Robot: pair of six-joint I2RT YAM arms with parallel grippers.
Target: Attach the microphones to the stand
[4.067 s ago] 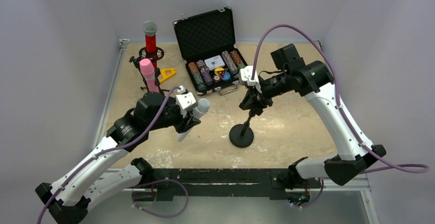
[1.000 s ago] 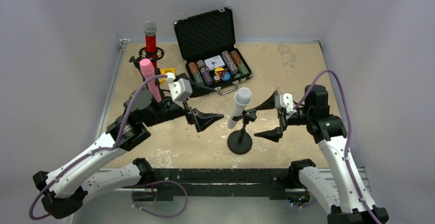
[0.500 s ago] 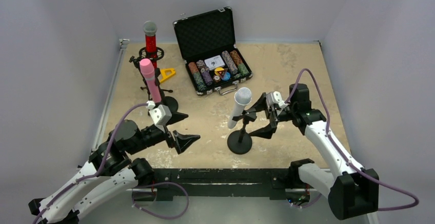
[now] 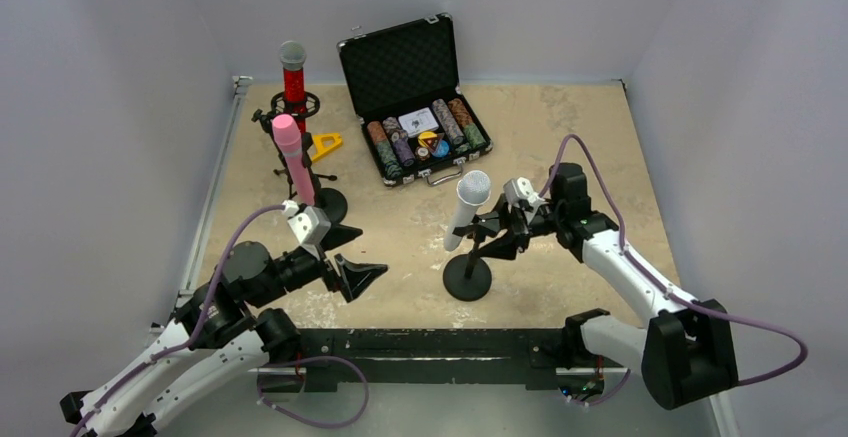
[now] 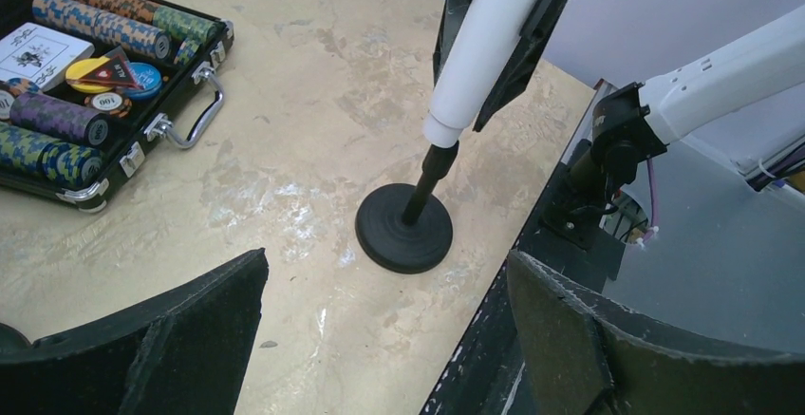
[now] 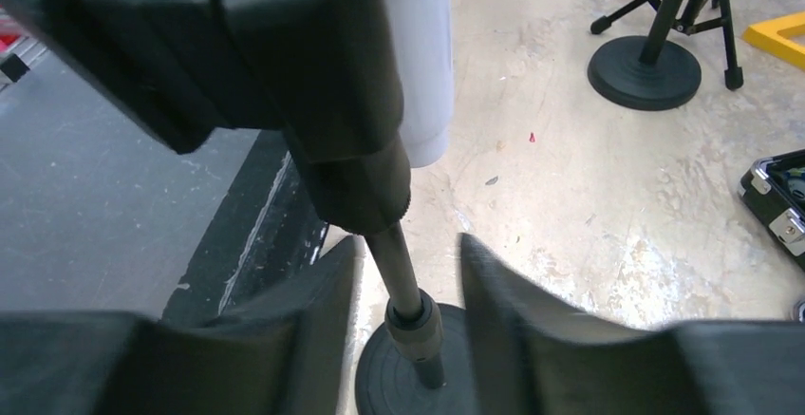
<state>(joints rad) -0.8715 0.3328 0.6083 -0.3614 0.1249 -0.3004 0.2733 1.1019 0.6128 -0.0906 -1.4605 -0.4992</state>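
Slightly tilted, the white microphone (image 4: pixel 466 207) sits clipped in the round-base stand (image 4: pixel 469 275) at mid-desk (image 4: pixel 560 127). The right fingers (image 6: pixel 294 339) straddle the stand's pole, spread apart. The left fingers (image 5: pixel 142 348) gape wide and empty, well apart from the stand.

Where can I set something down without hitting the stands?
Bare: the far right corner of the table, right of the poker chip case; also the near strip between the left gripper and the round stand base. Crowded: far left, around the red microphone and pink microphone.
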